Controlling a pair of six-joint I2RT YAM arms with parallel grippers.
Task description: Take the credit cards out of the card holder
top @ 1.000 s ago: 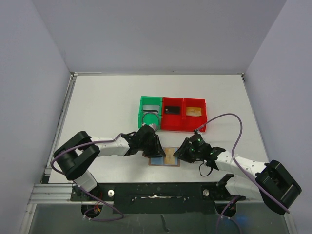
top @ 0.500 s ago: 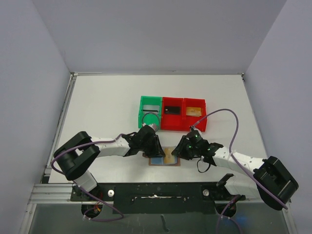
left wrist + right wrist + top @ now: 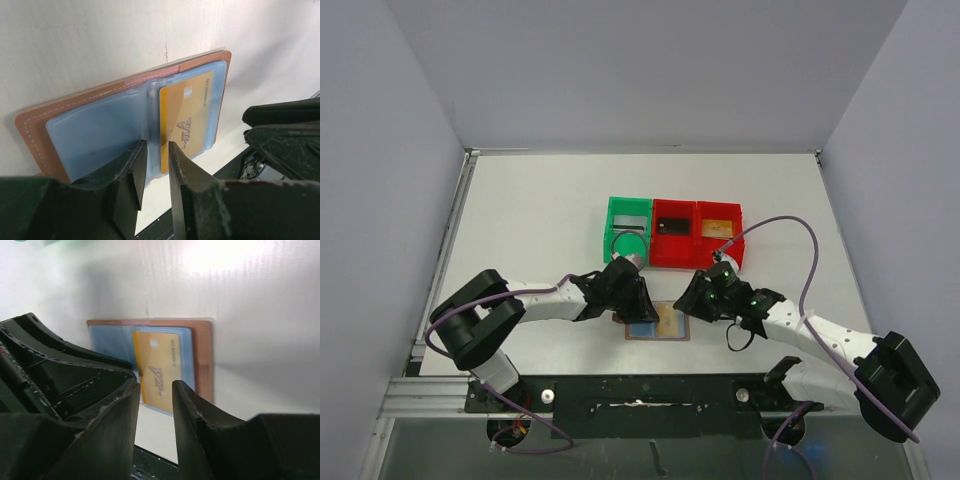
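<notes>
The card holder (image 3: 655, 323) lies open near the table's front edge, tan leather with blue lining (image 3: 95, 132). A gold credit card (image 3: 186, 120) sits in its right pocket, also visible in the right wrist view (image 3: 159, 367). My left gripper (image 3: 155, 150) stands over the wallet's near edge at the middle fold, its fingers a narrow gap apart with nothing clamped. My right gripper (image 3: 155, 385) hovers just off the wallet's right side, open and empty. In the top view the left gripper (image 3: 632, 305) and right gripper (image 3: 692, 308) flank the wallet.
Behind the wallet stand three joined bins: a green bin (image 3: 610, 240) and two red bins (image 3: 672, 250). A black card (image 3: 671, 225) lies in the middle bin and a gold card (image 3: 719, 228) in the right one. The right arm's purple cable (image 3: 800, 240) loops above.
My right gripper has drawn up and slightly toward the bins, uncovering the wallet's right edge, and its jaws have widened a little. The left gripper and the wallet stay put.
</notes>
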